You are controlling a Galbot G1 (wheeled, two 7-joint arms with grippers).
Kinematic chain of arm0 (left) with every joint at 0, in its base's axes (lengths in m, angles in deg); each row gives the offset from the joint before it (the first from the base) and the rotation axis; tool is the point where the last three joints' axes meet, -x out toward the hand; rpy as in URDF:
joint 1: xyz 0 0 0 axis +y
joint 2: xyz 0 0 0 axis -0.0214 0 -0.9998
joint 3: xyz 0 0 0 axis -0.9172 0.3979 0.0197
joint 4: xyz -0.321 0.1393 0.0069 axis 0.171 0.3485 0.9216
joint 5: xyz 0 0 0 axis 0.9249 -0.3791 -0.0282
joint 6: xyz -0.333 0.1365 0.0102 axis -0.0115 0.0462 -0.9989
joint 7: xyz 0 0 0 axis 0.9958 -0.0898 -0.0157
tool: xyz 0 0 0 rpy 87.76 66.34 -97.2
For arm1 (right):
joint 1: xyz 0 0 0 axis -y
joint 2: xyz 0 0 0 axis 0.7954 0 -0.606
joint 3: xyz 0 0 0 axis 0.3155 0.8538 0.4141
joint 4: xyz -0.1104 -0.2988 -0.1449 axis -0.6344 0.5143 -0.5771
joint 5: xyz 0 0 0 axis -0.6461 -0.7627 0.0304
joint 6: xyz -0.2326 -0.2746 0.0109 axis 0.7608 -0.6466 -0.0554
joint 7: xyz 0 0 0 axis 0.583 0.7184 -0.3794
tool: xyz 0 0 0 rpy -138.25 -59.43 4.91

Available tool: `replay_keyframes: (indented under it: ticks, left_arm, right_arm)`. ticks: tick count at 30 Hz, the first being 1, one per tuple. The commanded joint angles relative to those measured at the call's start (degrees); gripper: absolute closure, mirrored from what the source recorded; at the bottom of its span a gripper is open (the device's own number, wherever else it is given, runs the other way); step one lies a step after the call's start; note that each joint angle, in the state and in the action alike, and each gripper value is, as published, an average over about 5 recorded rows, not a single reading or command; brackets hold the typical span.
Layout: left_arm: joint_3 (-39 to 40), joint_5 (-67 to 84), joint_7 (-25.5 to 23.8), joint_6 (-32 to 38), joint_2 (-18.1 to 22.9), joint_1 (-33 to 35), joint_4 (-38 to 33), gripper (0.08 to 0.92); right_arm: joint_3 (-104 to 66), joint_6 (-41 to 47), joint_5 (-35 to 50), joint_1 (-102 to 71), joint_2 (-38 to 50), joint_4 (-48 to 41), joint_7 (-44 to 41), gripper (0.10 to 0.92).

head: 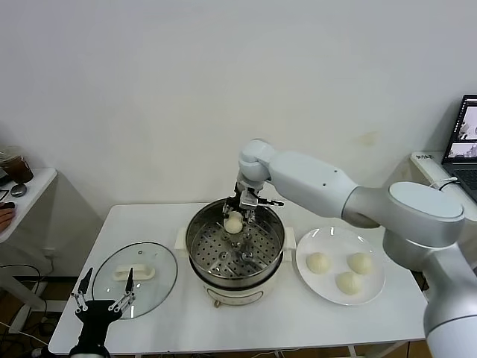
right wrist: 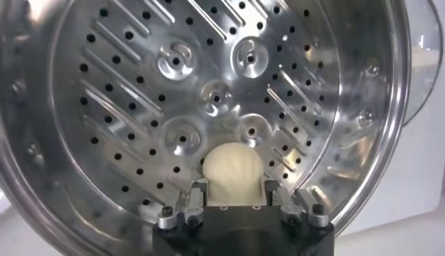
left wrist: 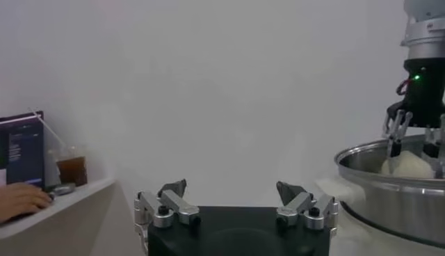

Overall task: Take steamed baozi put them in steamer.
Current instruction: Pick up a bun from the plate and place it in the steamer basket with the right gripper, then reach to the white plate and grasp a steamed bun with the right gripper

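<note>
My right gripper (head: 237,221) is letting go of one cream-white baozi (head: 233,223) at the far side of the steamer (head: 200,252), a shiny steel pot with a perforated tray (right wrist: 139,104). In the right wrist view the baozi (right wrist: 233,170) sits between the fingers of the right gripper (right wrist: 233,188), on the tray. Three more baozi (head: 318,262) (head: 360,262) (head: 348,283) lie on a white plate (head: 375,292) to the right of the steamer. My left gripper (head: 102,289) is open and empty, parked at the table's front left corner.
A round glass lid (head: 160,280) with a white handle lies flat to the left of the steamer. A small side table (head: 30,190) with a cup stands far left. A laptop (head: 466,142) is at the far right edge.
</note>
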Motion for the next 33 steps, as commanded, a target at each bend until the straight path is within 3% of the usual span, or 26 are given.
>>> replay_keyframes:
  ticks: [1,8,12,19,24,33]
  left_arm:
    - [0.0,0.0,0.0,0.0,0.0,0.0,-0.1,0.177]
    - [0.0,0.4,0.2,-0.3,0.0,0.0,-0.4,0.177]
    - [0.0,1.7,0.8,-1.5,-0.3,-0.2,-0.9,0.177]
    - [-0.4,2.5,1.1,-2.8,-1.2,-0.8,-1.3,0.177]
    - [-0.8,2.4,0.8,-2.8,-1.9,-1.0,-1.3,0.177]
    - [-0.5,2.1,0.5,-2.5,-2.0,-1.4,-0.6,0.177]
  right_arm:
    - [-0.4,-0.2,2.6,1.0,0.7,0.5,1.0,0.410]
    - [3.9,25.4,23.1,10.8,9.6,15.0,-5.5,0.230]
    - [6.4,41.3,33.2,16.0,17.9,24.6,-6.6,0.205]
    - [7.8,65.1,37.7,18.7,32.2,37.7,-7.6,0.203]
    - [8.7,69.6,36.5,16.1,42.3,41.5,-9.0,0.203]
    - [2.1,61.4,24.3,-0.5,50.0,37.6,-11.0,0.203]
